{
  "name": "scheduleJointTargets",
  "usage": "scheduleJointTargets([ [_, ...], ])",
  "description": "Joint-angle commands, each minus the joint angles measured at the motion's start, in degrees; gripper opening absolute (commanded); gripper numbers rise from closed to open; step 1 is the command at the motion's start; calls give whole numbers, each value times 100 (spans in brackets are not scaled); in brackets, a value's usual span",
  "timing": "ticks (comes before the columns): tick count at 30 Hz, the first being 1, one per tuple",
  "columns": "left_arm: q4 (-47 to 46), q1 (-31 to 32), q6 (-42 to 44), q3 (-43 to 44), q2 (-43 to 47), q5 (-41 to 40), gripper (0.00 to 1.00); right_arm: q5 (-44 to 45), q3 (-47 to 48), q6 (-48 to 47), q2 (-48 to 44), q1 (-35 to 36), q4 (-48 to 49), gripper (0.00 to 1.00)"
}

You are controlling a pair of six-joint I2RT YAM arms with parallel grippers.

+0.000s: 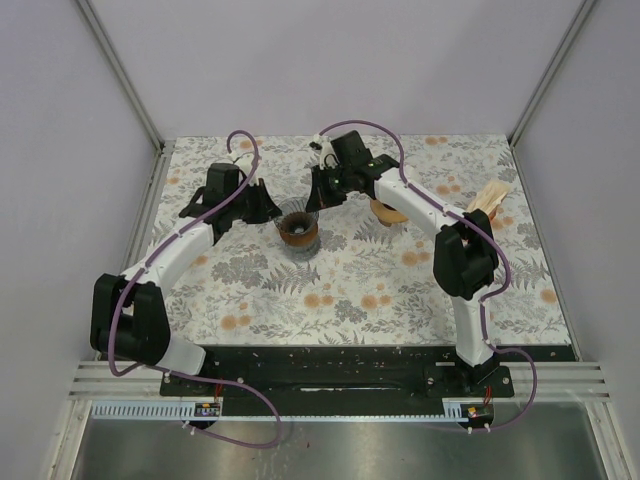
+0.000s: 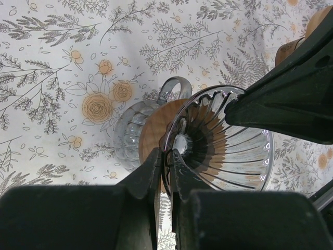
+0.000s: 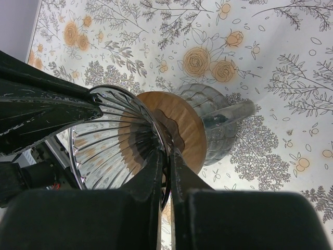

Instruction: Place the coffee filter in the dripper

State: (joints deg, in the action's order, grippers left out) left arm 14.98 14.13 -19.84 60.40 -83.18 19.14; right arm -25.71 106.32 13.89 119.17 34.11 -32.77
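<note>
The dripper (image 1: 298,230) is a ribbed glass cone with a wooden collar (image 2: 153,127) and a glass handle (image 3: 229,115). It stands mid-table, and nothing lies inside the cone. My left gripper (image 1: 272,212) (image 2: 167,153) is shut on the dripper's (image 2: 229,140) rim from the left. On the opposite side of the rim my right gripper (image 1: 318,200) (image 3: 167,152) is also shut, one finger inside the dripper (image 3: 109,146) and one outside. A pale tan fan-shaped piece, apparently the coffee filter (image 1: 487,200), lies near the right edge, apart from both grippers.
A brown rounded object (image 1: 388,212) sits just right of the right gripper, partly hidden by the arm. The flowered tablecloth (image 1: 350,290) covers the table. Metal frame posts (image 1: 150,150) and walls close in the back and both sides.
</note>
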Motion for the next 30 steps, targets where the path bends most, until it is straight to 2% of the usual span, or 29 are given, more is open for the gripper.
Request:
scheduleJointTargets([
  [1,523,-24,340,-415,-410,-621,0,453,-340,-396,361,26,-396,0],
  [6,532,-33,340,-450,-603,-613,0,471,-384,-387,352,17,-361,0],
  [11,523,-24,366,-371,-428,-666,0,471,-384,-396,334,26,-353,0],
  [15,488,-16,393,-231,-121,-674,7,506,-262,-387,317,17,-457,0],
  [18,506,-16,401,-82,64,-622,16,436,-139,-352,229,26,-528,0],
  [21,567,-16,358,146,170,-508,25,392,-7,-317,80,26,-554,10],
  [24,637,19,340,349,197,-446,30,278,151,-273,1,35,-625,22],
  [30,725,20,314,516,188,-446,40,155,556,-308,0,35,-818,38],
])
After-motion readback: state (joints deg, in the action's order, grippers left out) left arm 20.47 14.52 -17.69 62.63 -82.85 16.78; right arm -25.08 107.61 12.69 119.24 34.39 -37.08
